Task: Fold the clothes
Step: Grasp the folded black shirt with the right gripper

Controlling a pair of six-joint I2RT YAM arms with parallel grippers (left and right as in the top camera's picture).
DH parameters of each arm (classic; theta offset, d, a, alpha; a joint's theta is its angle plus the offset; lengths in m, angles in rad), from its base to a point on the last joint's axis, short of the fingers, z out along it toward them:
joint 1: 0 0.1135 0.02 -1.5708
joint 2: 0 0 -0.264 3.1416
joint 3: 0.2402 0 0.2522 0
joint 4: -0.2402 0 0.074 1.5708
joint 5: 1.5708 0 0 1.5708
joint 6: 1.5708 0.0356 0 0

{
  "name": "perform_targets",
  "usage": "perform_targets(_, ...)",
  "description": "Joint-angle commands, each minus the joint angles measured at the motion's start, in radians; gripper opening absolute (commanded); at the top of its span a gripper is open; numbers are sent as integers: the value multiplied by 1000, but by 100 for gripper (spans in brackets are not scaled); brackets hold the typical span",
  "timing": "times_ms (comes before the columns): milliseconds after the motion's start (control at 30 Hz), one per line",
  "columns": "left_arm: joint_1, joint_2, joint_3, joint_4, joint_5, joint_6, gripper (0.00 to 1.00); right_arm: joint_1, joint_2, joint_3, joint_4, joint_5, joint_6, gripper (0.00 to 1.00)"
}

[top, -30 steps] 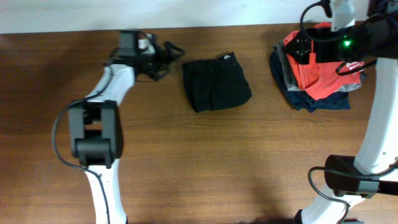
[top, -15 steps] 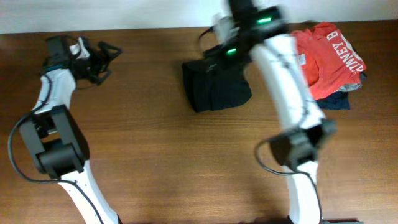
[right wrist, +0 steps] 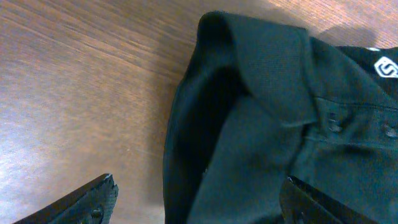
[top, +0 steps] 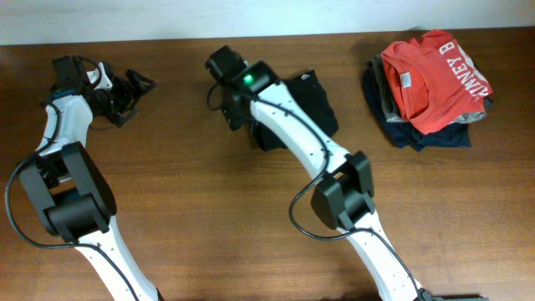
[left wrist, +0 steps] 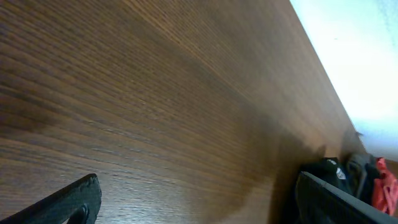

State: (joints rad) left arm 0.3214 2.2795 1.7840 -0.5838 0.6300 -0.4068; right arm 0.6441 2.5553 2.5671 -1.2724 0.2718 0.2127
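The brown wooden tabletop (top: 209,217) carries everything. The right arm (top: 292,134) reaches diagonally across its middle, while the left arm (top: 54,125) stretches towards the far left corner. At the far right sits a pile of clothes, a red-orange shirt (top: 426,79) with white lettering on top of grey and navy garments (top: 426,138). The black T-shirt (top: 316,104) lies folded into a compact bundle at the far centre, partly hidden under the right arm. The right gripper (right wrist: 199,205) hangs at the bundle's left edge, jaws spread wide with nothing between them. The left gripper (left wrist: 205,205) is over bare wood, well apart from the T-shirt, jaws also spread wide. A tiny white logo (right wrist: 385,66) shows near the collar.
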Motion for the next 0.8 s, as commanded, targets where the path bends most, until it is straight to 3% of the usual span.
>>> perform_targets(0,0,-39,12,-21,-29,63,99,18,71,8,21,175,32,88)
perform_targets(167,2,-39,12,-59,-81,79,99,3,106,3,57,276,31,89)
perform_targets(767,2,-39,12,-91,-105,114,99,-50,135,-80,115,187,29,84)
